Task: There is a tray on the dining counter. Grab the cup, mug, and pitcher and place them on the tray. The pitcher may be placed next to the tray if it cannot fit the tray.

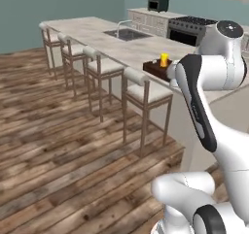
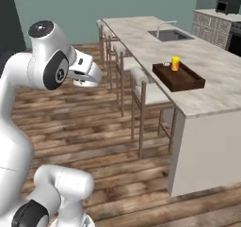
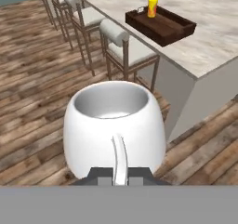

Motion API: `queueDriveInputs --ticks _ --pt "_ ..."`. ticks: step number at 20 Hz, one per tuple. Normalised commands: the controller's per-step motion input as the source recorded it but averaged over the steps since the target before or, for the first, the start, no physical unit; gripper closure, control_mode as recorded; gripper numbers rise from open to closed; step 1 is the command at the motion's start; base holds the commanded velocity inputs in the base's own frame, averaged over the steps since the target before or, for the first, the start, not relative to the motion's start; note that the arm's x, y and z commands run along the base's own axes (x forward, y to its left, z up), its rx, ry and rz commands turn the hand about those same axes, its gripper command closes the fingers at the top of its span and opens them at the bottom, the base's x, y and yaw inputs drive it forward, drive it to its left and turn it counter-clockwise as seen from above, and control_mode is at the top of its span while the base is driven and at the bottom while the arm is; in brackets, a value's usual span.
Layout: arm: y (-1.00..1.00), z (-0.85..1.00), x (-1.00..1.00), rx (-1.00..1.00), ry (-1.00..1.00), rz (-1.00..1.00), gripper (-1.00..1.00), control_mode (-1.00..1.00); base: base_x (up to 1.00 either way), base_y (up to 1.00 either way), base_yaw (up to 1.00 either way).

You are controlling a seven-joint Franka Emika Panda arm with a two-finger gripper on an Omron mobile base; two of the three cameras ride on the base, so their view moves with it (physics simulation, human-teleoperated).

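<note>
- Hand view looks over the mug [image 3: 114, 125], which sits right at the gripper [image 3: 120, 175], upright with its open mouth up; the jaws are closed tight on its thin handle, so the mug is carried above the wooden floor [image 3: 37, 102].
- Beyond the mug, the dining counter [image 3: 218, 37] runs up the right side, with the tray [image 3: 174, 30] lying near its closer end.
- Standing upright inside the tray, at its far end, is the cup [image 3: 152, 7].
- Right base view has the tray [image 2: 186, 82] close to the stool-side edge of the dining counter [image 2: 221, 75], with the cup [image 2: 175, 63] in its far part.
- Left base view shows the cup [image 1: 164, 59] in the tray [image 1: 154, 68], whose right end is partly behind the arm.
- A row of stools [image 2: 148, 92] lines the counter's edge, and a sink [image 2: 170, 34] is set into the top farther along.
</note>
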Motion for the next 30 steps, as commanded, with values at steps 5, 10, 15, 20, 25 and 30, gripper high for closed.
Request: queueDriveInputs --ticks 5,10,15,20,25,30 --pt "0.00 0.00 0.00 0.00 0.00 0.00 1.00 1.00 0.62 0.93 -0.49" --pt "0.00 0.00 0.00 0.00 0.00 0.00 1.00 1.00 0.55 0.83 -0.46" --pt "0.00 0.00 0.00 0.00 0.00 0.00 1.00 1.00 0.45 0.40 -0.42" --pt "0.00 0.00 0.00 0.00 0.00 0.00 1.00 1.00 0.37 0.00 -0.39" --pt "0.00 0.00 0.00 0.00 0.00 0.00 1.00 1.00 0.41 0.00 -0.37" --pt "0.00 0.00 0.00 0.00 0.00 0.00 1.00 1.00 0.56 0.00 -0.34"
